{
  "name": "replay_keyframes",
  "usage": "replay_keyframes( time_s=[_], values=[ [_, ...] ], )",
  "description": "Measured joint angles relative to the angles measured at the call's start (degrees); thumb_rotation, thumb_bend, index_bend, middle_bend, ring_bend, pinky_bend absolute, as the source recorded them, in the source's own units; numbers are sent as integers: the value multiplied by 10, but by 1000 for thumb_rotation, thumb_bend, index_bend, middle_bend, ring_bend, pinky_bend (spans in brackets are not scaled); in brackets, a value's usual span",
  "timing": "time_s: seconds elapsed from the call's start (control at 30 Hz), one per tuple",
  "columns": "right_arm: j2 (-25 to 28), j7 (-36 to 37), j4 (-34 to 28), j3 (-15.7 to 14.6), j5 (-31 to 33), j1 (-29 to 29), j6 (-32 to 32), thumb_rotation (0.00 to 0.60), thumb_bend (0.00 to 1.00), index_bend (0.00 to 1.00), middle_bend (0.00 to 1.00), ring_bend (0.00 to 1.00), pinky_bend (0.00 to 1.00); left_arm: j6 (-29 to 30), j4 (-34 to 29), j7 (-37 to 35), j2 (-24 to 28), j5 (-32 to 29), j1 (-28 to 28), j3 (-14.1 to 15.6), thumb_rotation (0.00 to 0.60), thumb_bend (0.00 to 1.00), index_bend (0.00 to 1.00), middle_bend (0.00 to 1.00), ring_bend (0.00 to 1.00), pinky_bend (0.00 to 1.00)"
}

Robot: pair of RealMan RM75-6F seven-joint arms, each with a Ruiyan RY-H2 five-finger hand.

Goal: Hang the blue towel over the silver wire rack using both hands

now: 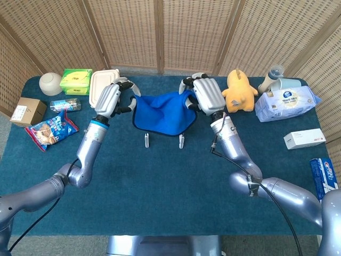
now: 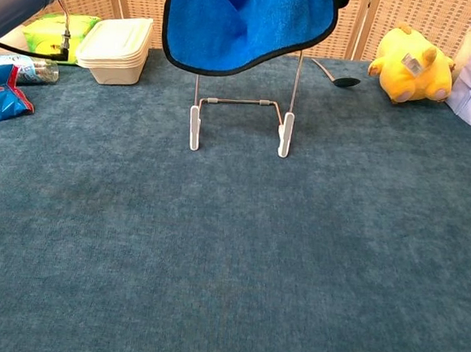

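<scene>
Both hands hold the blue towel (image 1: 161, 113) above teal table (image 1: 160, 181), wicker screens (image 1: 186, 32) behind.

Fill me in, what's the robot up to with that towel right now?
Both hands are holding a blue towel up by its top corners, left hand on one side and right hand on the other. The towel hangs spread between them, over a silver wire rack standing on the table. In the chest view its lower edge covers the top of the rack's uprights. Whether the cloth already rests on the top bar cannot be told; neither hand has let go.
</scene>
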Motion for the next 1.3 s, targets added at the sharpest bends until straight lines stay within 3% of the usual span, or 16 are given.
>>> replay_keyframes(
  time_s=[1.3],
  values=[
    [-25, 20, 20, -49, -35, -22, 17, 600, 487, 977, 544, 476, 278, -11, 24, -20, -18, -8, 16, 12, 600, 610, 786, 481, 362, 157]
  ],
)
